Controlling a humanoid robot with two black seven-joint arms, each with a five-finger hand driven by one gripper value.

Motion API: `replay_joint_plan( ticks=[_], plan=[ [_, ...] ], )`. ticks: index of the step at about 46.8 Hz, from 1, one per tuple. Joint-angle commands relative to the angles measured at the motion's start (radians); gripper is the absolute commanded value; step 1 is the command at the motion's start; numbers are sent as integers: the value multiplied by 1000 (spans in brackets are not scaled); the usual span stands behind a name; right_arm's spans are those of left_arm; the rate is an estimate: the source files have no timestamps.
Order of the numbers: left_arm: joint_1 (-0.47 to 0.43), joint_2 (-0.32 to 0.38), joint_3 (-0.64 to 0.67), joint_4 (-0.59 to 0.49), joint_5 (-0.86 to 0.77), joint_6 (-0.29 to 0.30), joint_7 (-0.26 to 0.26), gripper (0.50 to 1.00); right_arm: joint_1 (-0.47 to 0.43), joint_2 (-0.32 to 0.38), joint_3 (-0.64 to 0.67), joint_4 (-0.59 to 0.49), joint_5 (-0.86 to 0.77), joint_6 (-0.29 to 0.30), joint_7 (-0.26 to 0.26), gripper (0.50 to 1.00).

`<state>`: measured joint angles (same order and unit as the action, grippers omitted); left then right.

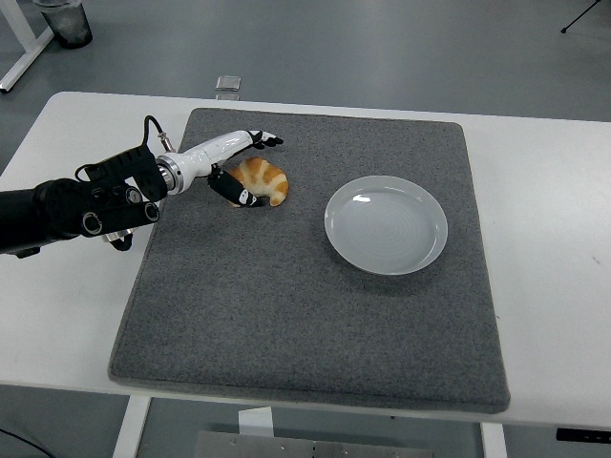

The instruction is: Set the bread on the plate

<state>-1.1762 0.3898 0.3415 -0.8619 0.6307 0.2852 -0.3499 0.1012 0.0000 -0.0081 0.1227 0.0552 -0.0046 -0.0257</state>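
A golden croissant-shaped bread (266, 178) lies on the grey mat (286, 315), toward its far left. My left hand (261, 171) reaches in from the left and straddles it. The white fingers (256, 140) stretch out just behind the bread, and the black thumb (239, 194) curls along its near-left side. The fingers are spread and have not closed on the bread. An empty white plate (386, 271) sits on the mat to the right of the bread, about a hand's width away. My right arm is out of view.
The mat covers most of the white table (554, 286). Beyond the table's far edge, a dark bin (63, 21) and a small flat object (227, 83) are on the floor.
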Motion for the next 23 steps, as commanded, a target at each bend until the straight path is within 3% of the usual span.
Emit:
replay_joint_plan(
  ticks=[1, 12, 15, 18, 23],
  plan=[
    [3, 0, 1, 0, 1, 0, 0, 977, 0, 0, 0, 0, 0, 0, 0, 952],
    [7, -32, 2, 18, 3, 0, -18, 932, 0, 0, -1, 0, 0, 0, 1, 952],
    [15, -34, 2, 21, 1, 0, -18, 877, 0, 0, -1, 0, 0, 0, 0, 952],
    [23, -35, 2, 20, 1, -1, -17, 785, 0, 0, -3, -2, 0, -2, 0, 952],
    [24, -34, 1, 20, 0, -1, -17, 750, -3, 0, -3, -2, 0, -1, 0, 952]
  ],
)
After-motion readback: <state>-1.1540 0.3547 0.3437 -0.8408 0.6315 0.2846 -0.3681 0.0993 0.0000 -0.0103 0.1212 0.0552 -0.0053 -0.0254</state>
